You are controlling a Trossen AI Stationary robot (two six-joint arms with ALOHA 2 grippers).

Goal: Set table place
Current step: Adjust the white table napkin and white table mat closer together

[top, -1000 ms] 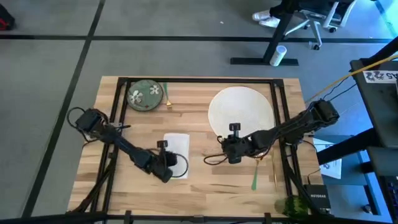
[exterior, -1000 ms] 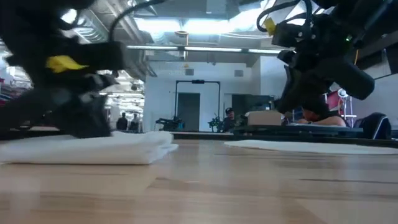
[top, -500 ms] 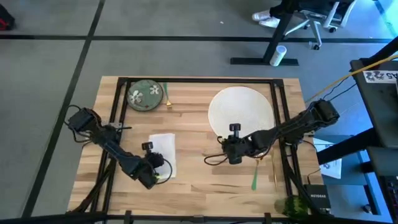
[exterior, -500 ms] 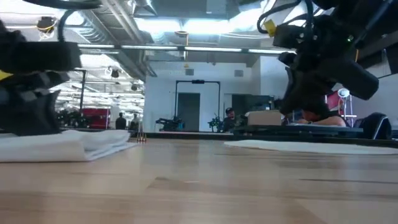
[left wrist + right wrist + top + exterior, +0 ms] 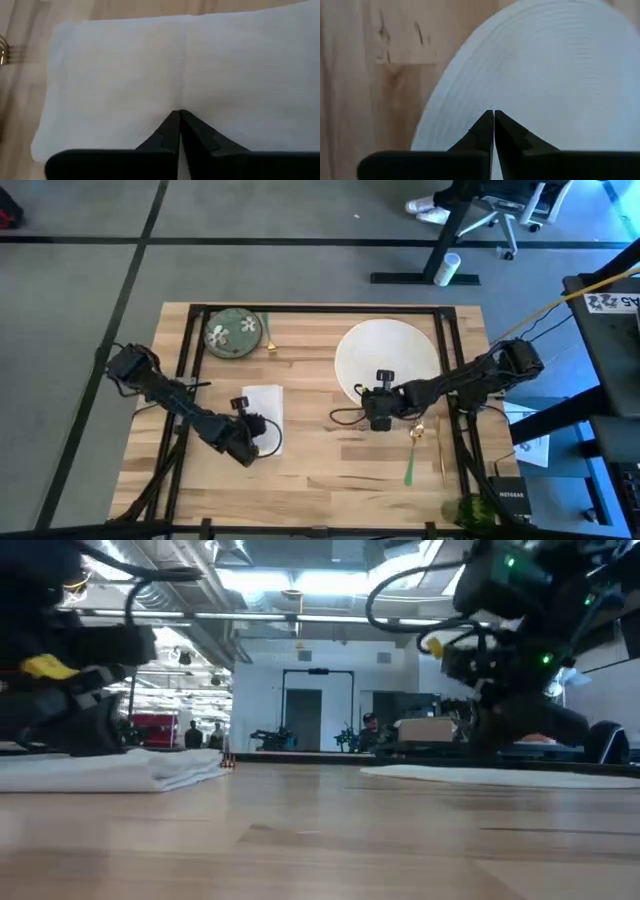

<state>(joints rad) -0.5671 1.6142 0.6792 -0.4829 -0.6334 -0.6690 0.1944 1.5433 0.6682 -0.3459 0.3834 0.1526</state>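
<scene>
White napkin (image 5: 263, 408) at centre-left of the table (image 5: 320, 470); large white plate (image 5: 388, 352) at upper right; green flowered dish (image 5: 233, 333) at upper left. Green-handled cutlery (image 5: 410, 465) lies at lower right, below the plate. Left gripper (image 5: 180, 116), fingers pressed together, sits over the napkin's lower edge. Right gripper (image 5: 493, 116), fingers likewise together, sits at the plate's lower rim.

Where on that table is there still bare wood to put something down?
Bare wood on the table runs along its near edge, and between the green dish and white plate. The middle is bare too; the left gripper sits on the napkin, the right gripper at the plate's rim, with cutlery nearby.
</scene>
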